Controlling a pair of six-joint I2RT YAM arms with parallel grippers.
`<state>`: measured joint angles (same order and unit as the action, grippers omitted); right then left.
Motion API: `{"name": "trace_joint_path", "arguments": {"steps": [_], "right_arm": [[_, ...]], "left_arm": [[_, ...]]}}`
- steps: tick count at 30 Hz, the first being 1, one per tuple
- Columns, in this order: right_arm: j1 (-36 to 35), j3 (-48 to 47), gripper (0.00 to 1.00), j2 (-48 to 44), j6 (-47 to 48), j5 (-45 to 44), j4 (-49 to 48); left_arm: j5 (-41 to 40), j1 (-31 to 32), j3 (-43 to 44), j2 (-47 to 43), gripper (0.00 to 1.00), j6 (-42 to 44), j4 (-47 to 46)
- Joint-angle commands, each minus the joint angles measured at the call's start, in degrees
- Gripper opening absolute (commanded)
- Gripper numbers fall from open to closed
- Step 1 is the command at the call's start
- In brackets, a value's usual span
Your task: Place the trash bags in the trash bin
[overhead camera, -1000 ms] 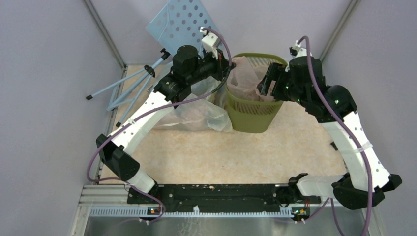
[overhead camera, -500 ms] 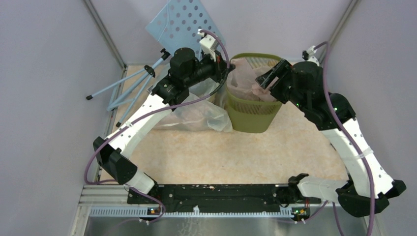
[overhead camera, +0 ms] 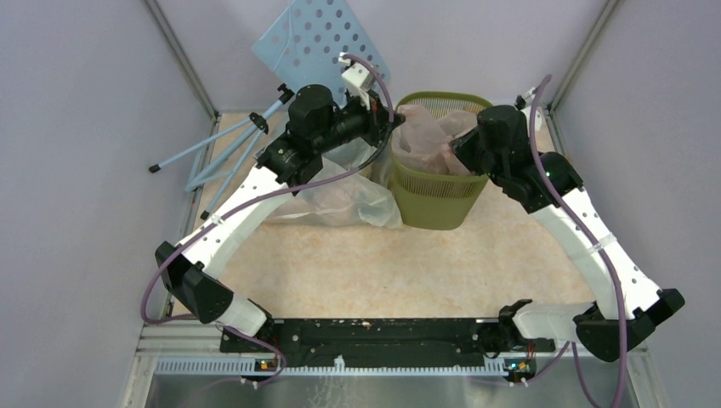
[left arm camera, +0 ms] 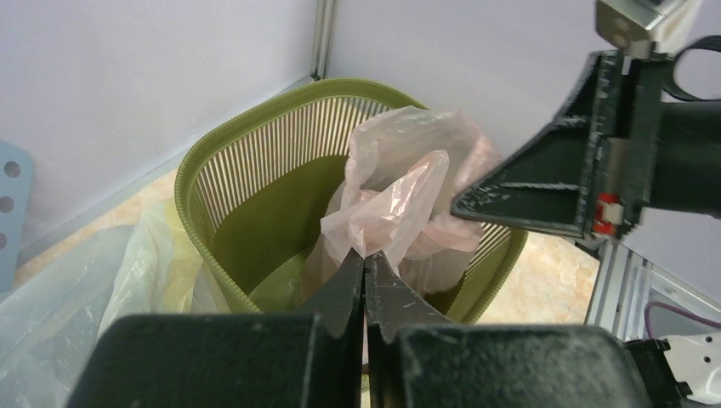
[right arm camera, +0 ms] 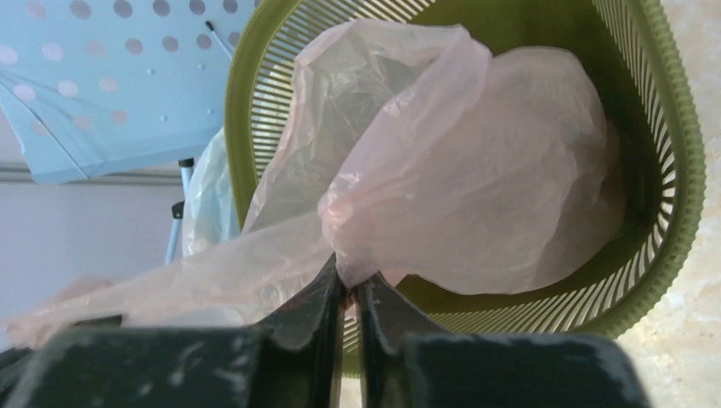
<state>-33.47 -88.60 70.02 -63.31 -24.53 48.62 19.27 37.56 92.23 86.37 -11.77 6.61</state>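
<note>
- The left gripper (left arm camera: pixel 366 262) is fully closed, and a fold of the pink bag (left arm camera: pixel 400 200) is pinched between its tips over the bin (left arm camera: pixel 255 166).
- The right gripper (right arm camera: pixel 347 285) is closed to a narrow slit, and a gathered neck of the same bag is clamped in it.
- The pink bag is mostly inside the bin, with its upper part raised above the rim between the two grippers.
- In the right wrist view, a strip of pink film appears to be stretched from the tips across the rim toward the lower left.
- The bin's base is partly hidden, so it cannot be told whether the bag rests on it.
- The bin is stood upright at the far side of the table (overhead camera: pixel 383 263).
- A clear bag (overhead camera: pixel 340 200) is laid on the table, touching the bin's left side.
- A yellowish film (left arm camera: pixel 161 255) is pressed against the bin's outer wall.
- A blue board (overhead camera: pixel 319 38) is leaned behind the left arm.
</note>
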Motion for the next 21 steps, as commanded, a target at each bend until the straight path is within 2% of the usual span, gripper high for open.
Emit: {"name": "trace_joint_path", "arguments": {"steps": [1,4,11,18,21], "right_arm": [[3.14,-3.78,0.00,0.87,5.14,-1.17,-1.41],[9.78,-6.79,0.00,0.89,11.57,4.90,1.06],[17.41,-15.45,0.00,2.24,23.49,10.80,9.24],[25.10,-18.74,0.00,3.75,28.84,11.16,12.21],[28.98,-18.97,0.00,4.34,30.77,10.78,11.80]], "left_arm": [[2.88,-0.19,-0.23,-4.32,0.00,3.70,1.10],[2.32,-0.18,-0.46,-5.38,0.00,7.43,4.29],[-7.26,-0.29,0.81,-6.47,0.00,12.23,8.54],[-15.32,-0.72,2.16,-6.51,0.00,14.56,9.44],[-22.37,-0.81,3.28,-5.93,0.00,14.47,10.95]]}}
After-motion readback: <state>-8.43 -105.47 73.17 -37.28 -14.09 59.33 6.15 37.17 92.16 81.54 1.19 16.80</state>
